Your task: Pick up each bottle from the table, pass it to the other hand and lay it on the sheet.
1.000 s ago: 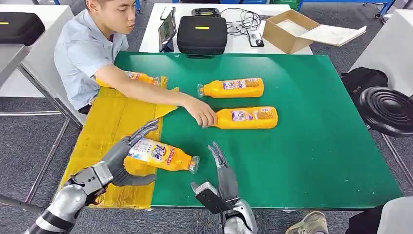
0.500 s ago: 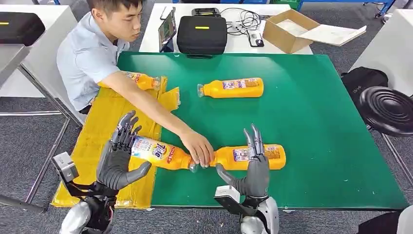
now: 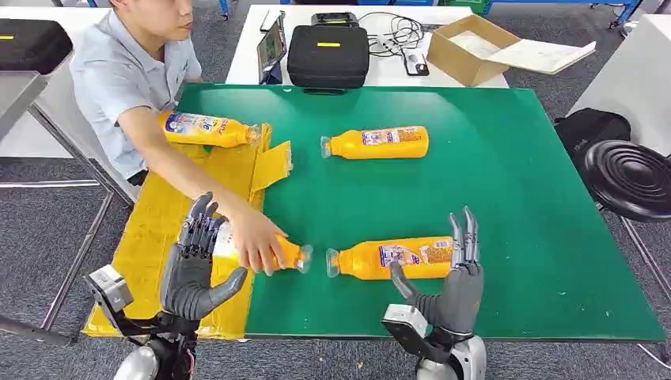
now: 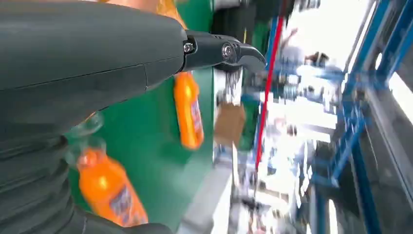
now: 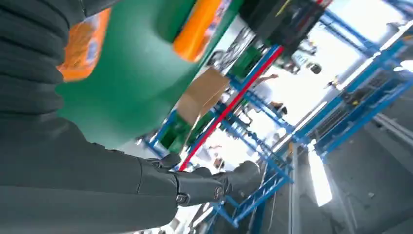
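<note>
Meanwhile, person's hand (image 3: 257, 241) grips bottle (image 3: 278, 255) on sheet (image 3: 166, 214).

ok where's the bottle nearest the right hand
In the head view, the bottle lies on its side on the green table, near the front edge, just beyond the right hand.

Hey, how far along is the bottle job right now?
Done: one bottle lies on the yellow sheet. In hand: nothing; the left hand is open beside a second bottle at the sheet's edge, which a person's hand covers. The right hand is open at the near bottle. Left: that one and the far bottle, both on the green table.
</note>
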Robot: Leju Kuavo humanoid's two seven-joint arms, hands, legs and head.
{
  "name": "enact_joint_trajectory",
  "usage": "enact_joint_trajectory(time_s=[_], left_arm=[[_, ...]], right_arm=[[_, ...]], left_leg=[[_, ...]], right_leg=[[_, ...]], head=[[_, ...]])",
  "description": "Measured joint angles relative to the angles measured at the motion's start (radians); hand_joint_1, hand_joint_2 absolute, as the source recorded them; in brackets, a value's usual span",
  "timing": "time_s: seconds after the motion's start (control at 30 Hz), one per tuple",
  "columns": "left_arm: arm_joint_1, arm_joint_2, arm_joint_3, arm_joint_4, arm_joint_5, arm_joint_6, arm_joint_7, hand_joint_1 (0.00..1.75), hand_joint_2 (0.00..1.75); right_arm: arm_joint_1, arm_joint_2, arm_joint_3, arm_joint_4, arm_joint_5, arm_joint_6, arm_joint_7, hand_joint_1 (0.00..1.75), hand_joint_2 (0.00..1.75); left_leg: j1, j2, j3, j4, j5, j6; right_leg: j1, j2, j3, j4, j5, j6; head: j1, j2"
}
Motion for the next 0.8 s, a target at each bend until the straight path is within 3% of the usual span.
enact_joint_trajectory(time_s=[0.07,0.13,0.27,0.43,0.6,0.8], left_arm=[[0.02,-0.002,-0.005,-0.004,-0.125,0.095,-0.028,0.0,1.75],[0.035,-0.004,-0.012,-0.01,-0.201,0.143,-0.041,0.0,1.75],[0.042,-0.008,-0.036,-0.012,-0.243,0.149,-0.021,0.0,1.75],[0.02,-0.018,-0.061,-0.005,-0.212,0.14,0.029,0.0,1.75],[-0.013,-0.026,-0.087,0.018,-0.158,0.13,0.036,0.0,1.75],[-0.072,-0.037,-0.118,0.062,-0.117,0.112,0.029,0.0,1.75]], right_arm=[[0.008,0.0,-0.051,0.016,0.083,0.0,0.06,0.0,1.75],[-0.002,-0.026,-0.073,0.059,0.13,0.009,0.187,0.0,1.75],[-0.075,-0.112,-0.082,0.222,0.16,0.12,0.35,0.0,1.75],[-0.148,-0.175,-0.082,0.398,0.157,0.194,0.372,0.0,1.75],[-0.169,-0.228,-0.075,0.443,0.183,0.212,0.385,0.0,1.75],[-0.238,-0.289,-0.043,0.525,0.257,0.208,0.324,0.0,1.75]], left_leg=[[0.0,0.0,0.0,0.0,0.0,0.0],[0.0,0.0,0.0,0.0,0.0,0.0],[0.0,-0.001,0.0,0.0,0.001,0.001],[-0.001,-0.001,0.0,0.0,0.002,0.003],[-0.001,-0.001,0.0,0.0,0.002,0.003],[-0.001,-0.001,0.001,0.0,0.003,0.004]], right_leg=[[0.0,0.0,0.0,0.0,0.0,0.0],[0.0,0.0,0.001,0.0,0.0,0.0],[0.0,0.0,0.001,0.0,0.001,0.0],[-0.001,-0.002,0.001,0.0,0.002,0.0],[-0.001,-0.001,0.001,0.0,0.002,0.0],[-0.001,-0.001,0.002,-0.001,0.004,-0.001]], head=[[0.0,0.0],[0.0,0.0],[0.0,0.0],[-0.001,0.0],[-0.001,0.0],[0.0,0.0]])
